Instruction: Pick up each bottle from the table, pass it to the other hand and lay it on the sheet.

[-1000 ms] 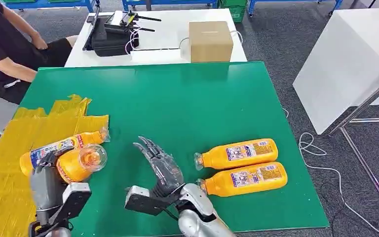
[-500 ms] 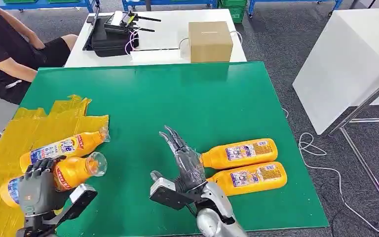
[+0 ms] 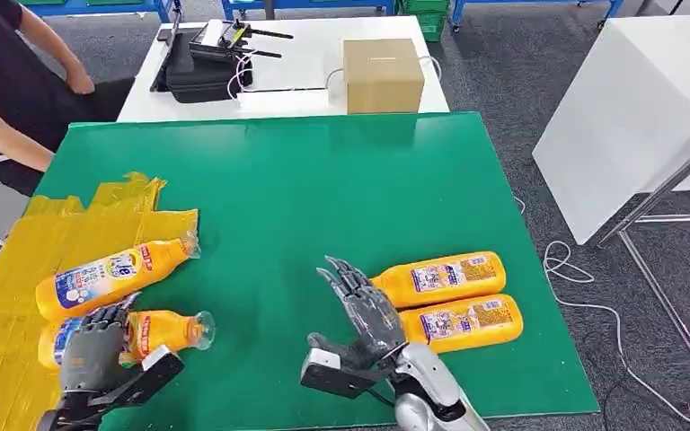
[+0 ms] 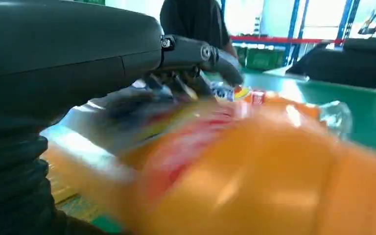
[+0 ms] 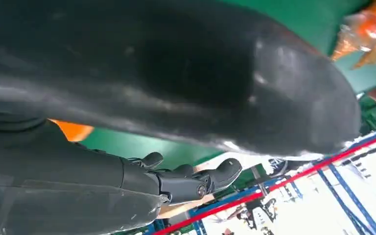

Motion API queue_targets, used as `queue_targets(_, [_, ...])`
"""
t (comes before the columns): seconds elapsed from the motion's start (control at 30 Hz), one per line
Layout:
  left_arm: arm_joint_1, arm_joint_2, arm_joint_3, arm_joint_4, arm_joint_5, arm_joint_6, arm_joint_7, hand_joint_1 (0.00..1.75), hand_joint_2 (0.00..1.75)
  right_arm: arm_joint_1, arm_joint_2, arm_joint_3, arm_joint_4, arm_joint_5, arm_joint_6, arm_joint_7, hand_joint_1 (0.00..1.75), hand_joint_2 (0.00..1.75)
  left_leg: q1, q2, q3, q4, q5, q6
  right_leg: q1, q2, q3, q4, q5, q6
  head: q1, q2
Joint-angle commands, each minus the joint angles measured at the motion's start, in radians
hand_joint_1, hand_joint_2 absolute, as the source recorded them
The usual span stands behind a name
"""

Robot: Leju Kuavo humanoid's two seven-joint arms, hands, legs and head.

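Observation:
My left hand (image 3: 97,344) is open at an orange bottle (image 3: 157,330) lying on the yellow sheet (image 3: 18,269), its clear cap pointing right over the green mat. The left wrist view shows that bottle (image 4: 254,166) blurred and close, with my dark fingers (image 4: 196,54) over it. Another orange bottle (image 3: 112,270) lies on the sheet just beyond. Two more orange bottles (image 3: 438,277) (image 3: 467,321) lie side by side on the mat at the right. My right hand (image 3: 367,310) hovers open by their cap ends, its fingers spread and holding nothing.
The green mat (image 3: 323,189) covers the table. Behind it a white table carries a cardboard box (image 3: 383,74) and a black case (image 3: 199,67). A person in dark clothes (image 3: 9,81) sits at the far left. A white board (image 3: 629,108) leans at the right.
My left hand has lowered its bottle from tilted upright to lying flat at the sheet. My right hand has moved right, up to the two bottles on the mat.

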Motion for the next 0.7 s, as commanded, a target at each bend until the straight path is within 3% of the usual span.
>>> queue_targets(0.03, [-0.065,0.032,0.011,0.16,-0.043,-0.024,0.045,0.0,0.0,0.02,-0.091,0.0,-0.03,0.02,0.024,0.001,0.0,0.0,0.001,-0.002,0.003,-0.002,0.0,-0.001,0.001,-0.002,0.003,-0.002,0.0,0.001,0.0,0.0])
queue_targets(0.1, [-0.07,0.029,0.022,0.174,-0.047,-0.009,0.041,0.0,0.0,0.051,-0.153,0.005,-0.073,0.052,0.028,0.001,0.0,0.0,0.0,-0.002,0.003,-0.003,0.0,0.0,0.0,-0.003,0.004,-0.003,0.0,0.001,0.0,0.0])
queue_targets(0.13, [-0.067,0.027,0.027,0.167,-0.055,0.004,0.043,0.0,0.0,0.067,-0.183,-0.004,-0.096,0.057,0.027,0.002,0.0,1.75,0.0,-0.003,0.001,-0.002,0.0,0.0,0.0,-0.003,0.003,-0.002,0.0,0.001,0.0,0.0])
queue_targets(0.23, [-0.062,0.017,0.04,0.149,-0.06,0.012,0.045,0.0,0.0,0.113,-0.255,-0.056,-0.166,0.063,0.045,0.008,0.0,1.75,0.0,-0.004,0.002,-0.002,0.0,0.0,0.0,-0.004,0.004,-0.002,-0.001,0.001,0.0,0.0])
queue_targets(0.53, [-0.06,0.005,0.05,0.135,-0.046,0.009,0.039,0.0,0.0,0.128,-0.27,-0.084,-0.192,0.091,0.052,0.027,0.0,1.75,0.0,-0.001,0.001,-0.001,-0.001,0.0,-0.001,-0.001,0.003,-0.001,0.0,0.001,0.0,0.0])
queue_targets(0.6, [-0.051,-0.005,0.064,0.11,0.011,-0.004,0.008,0.0,0.0,0.15,-0.298,-0.11,-0.222,0.099,0.055,0.031,0.0,1.75,-0.001,-0.002,0.001,-0.001,-0.001,0.0,-0.001,-0.002,0.003,-0.001,-0.001,0.001,0.0,0.0])
queue_targets(0.7, [-0.014,-0.046,0.112,0.013,0.293,-0.104,-0.15,0.0,0.0,0.215,-0.369,-0.138,-0.277,0.11,0.069,0.039,0.0,1.75,0.0,-0.002,0.001,0.0,-0.002,0.001,-0.001,-0.003,0.003,-0.001,-0.001,0.001,0.0,0.0])
